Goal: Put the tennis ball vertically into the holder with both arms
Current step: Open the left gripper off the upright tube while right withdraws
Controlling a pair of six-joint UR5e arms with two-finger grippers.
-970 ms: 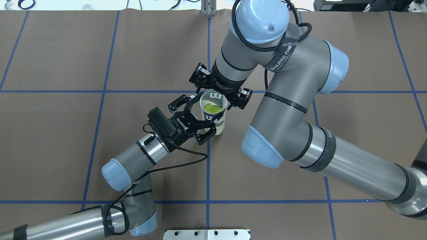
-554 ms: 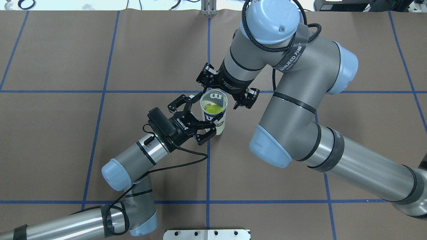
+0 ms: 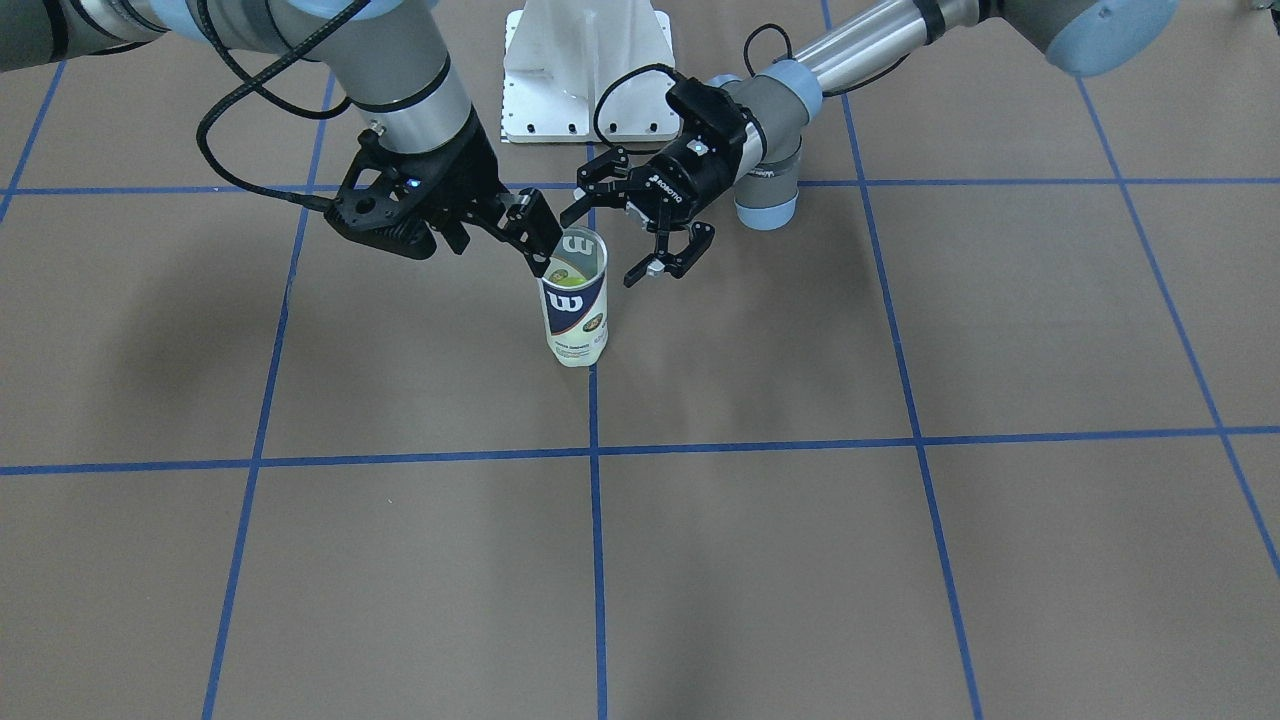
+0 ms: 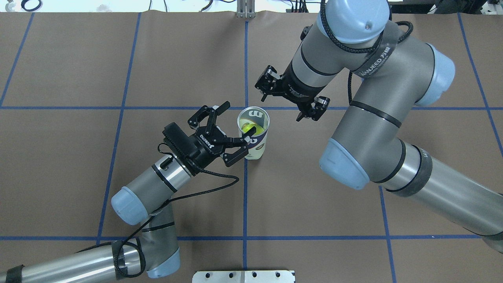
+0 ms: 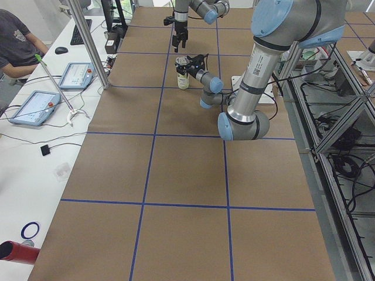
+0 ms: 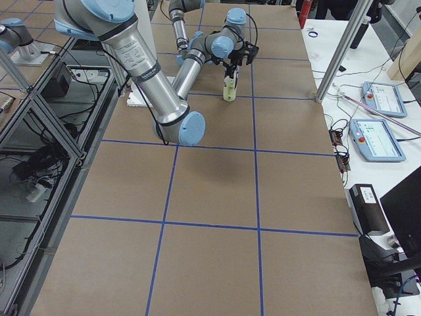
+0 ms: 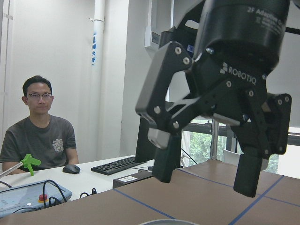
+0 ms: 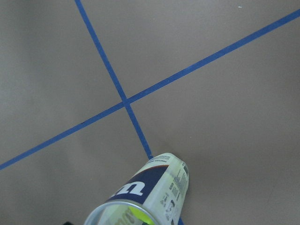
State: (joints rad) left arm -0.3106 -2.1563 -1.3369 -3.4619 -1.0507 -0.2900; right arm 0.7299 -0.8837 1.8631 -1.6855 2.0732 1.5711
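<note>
- Between our jaws, the holder [image 4: 257,143] stands upright, tennis ball [image 4: 248,127] inside.
- We've got left jaws spread beside it, right jaws spread farther off.

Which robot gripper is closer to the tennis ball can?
Left. The left gripper is open right beside the top of the can; the right gripper hangs open higher up, off to its other side.

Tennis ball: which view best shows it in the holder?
Overhead exterior: looks straight down the open holder onto the yellow-green tennis ball. Right wrist shows a sliver; front-facing and side views mostly the holder's outside; left wrist, no ball.
</note>
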